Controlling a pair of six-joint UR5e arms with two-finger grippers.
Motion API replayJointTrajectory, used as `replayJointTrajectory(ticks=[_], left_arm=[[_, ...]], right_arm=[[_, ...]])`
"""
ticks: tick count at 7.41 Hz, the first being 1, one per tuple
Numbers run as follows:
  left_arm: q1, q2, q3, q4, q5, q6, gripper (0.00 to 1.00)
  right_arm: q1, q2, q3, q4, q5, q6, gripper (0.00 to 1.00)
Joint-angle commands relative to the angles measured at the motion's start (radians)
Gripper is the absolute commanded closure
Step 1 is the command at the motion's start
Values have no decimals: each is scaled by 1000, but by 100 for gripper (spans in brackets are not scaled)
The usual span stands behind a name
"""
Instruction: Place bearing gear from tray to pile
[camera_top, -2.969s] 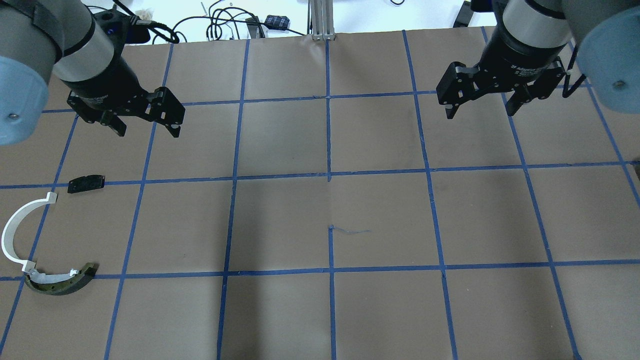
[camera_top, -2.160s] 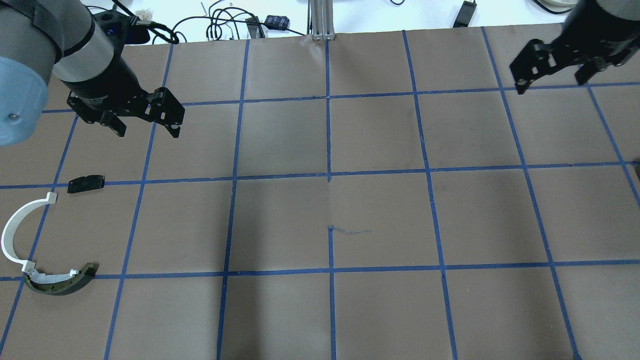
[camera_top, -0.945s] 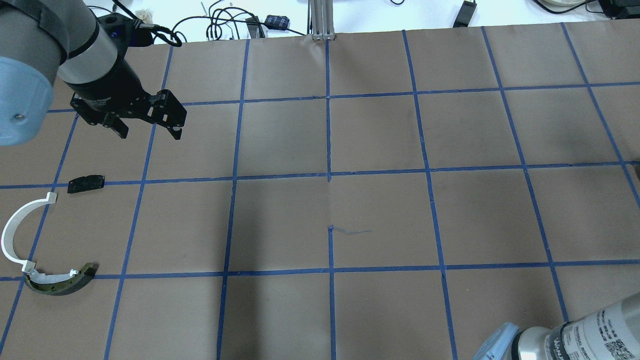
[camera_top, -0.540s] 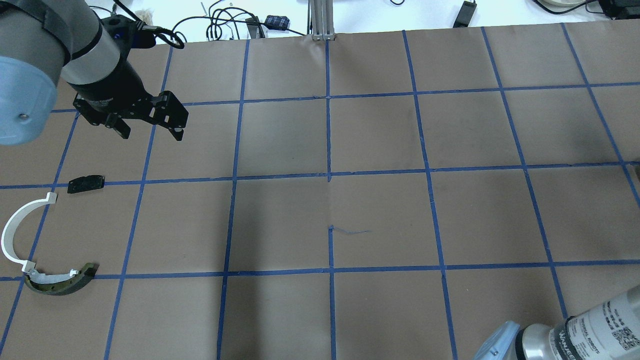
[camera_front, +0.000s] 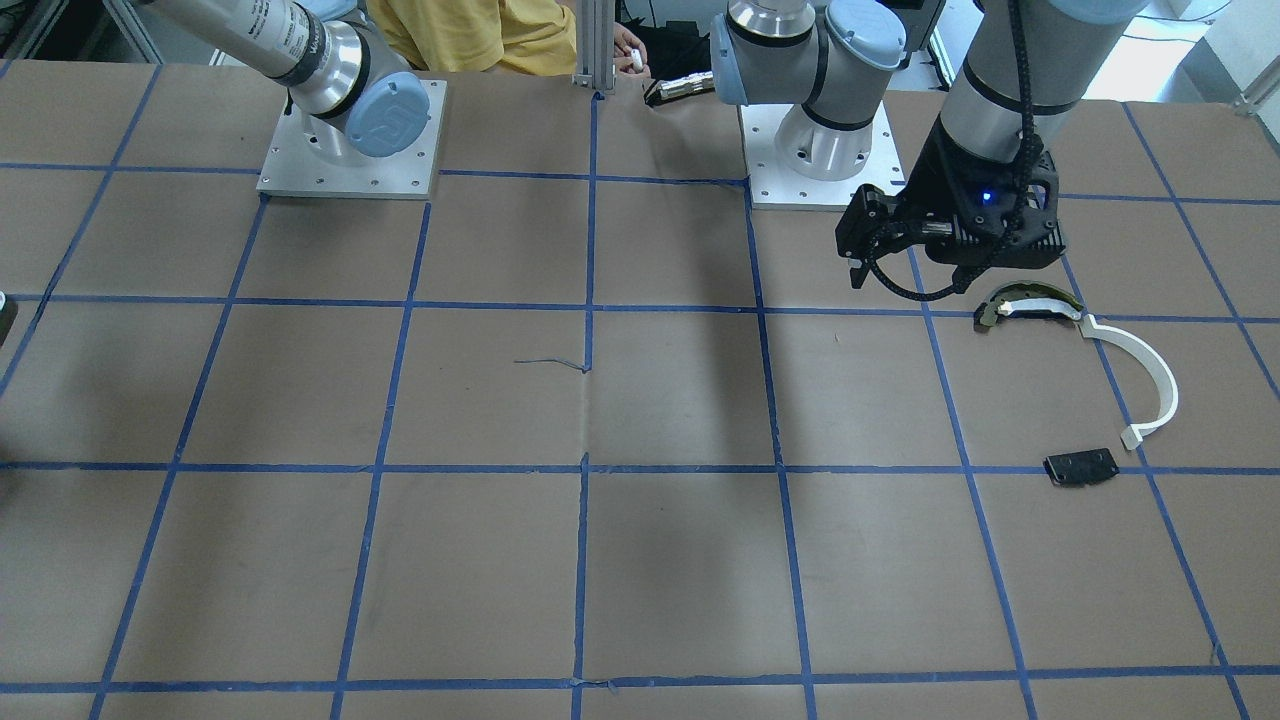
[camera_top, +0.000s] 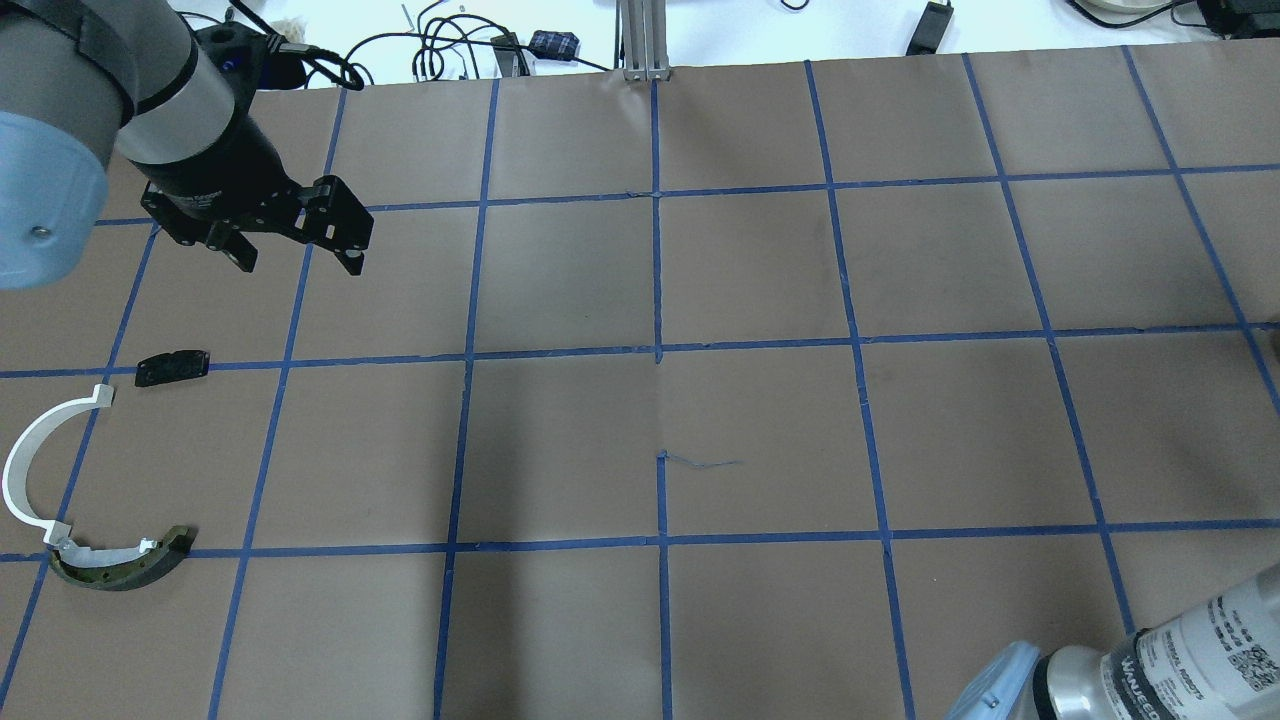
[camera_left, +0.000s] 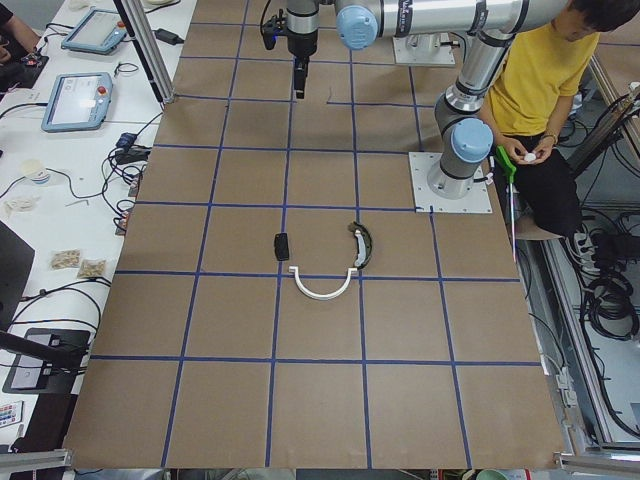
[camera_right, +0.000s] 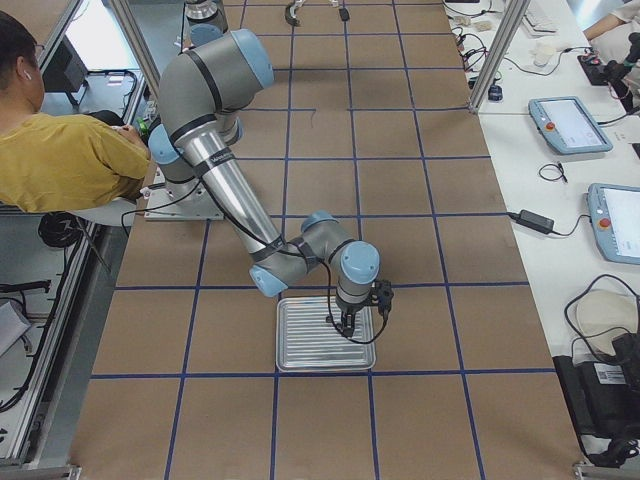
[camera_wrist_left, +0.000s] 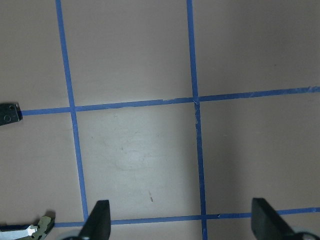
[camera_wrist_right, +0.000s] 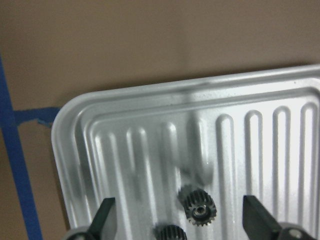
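A small dark bearing gear (camera_wrist_right: 199, 206) lies on a ribbed silver tray (camera_wrist_right: 70, 115). A second gear (camera_wrist_right: 169, 232) shows at the bottom edge of the right wrist view. My right gripper (camera_wrist_right: 181, 217) is open just above the tray (camera_right: 300, 345), and the first gear lies between its fingers. The pile lies far off at the table's left: a white curved strip (camera_top: 28, 465), a dark arc piece (camera_top: 120, 568) and a black plate (camera_top: 172, 366). My left gripper (camera_top: 297, 262) hangs open and empty beyond the pile, and its wrist view shows bare paper between its fingers (camera_wrist_left: 97, 220).
Brown paper with a blue tape grid (camera_top: 660, 350) covers the table. My right arm's forearm (camera_top: 1150, 670) crosses the front right corner of the overhead view. A person in yellow (camera_right: 60, 160) sits behind the robot bases. Cables and tablets (camera_left: 75, 100) lie past the far edge.
My right arm has swung from the back right of the overhead view and out of it; only its forearm now shows at the front right. The left gripper has barely shifted.
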Motion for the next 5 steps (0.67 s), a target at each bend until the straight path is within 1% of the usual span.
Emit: replayJointTrajectory(ticks=[1, 3, 4, 5], left_arm=[[2, 1, 2, 1, -1, -1, 0], [4, -7, 2, 22, -1, -21, 0], [5, -6, 3, 26, -2, -22, 0], [42, -3, 3, 26, -13, -24, 0]], right_arm=[[-5, 3, 2, 3, -18, -12, 18], [-5, 8, 2, 0, -21, -15, 22], [-5, 11, 2, 0, -21, -16, 31], [-5, 17, 2, 0, -21, -16, 36]])
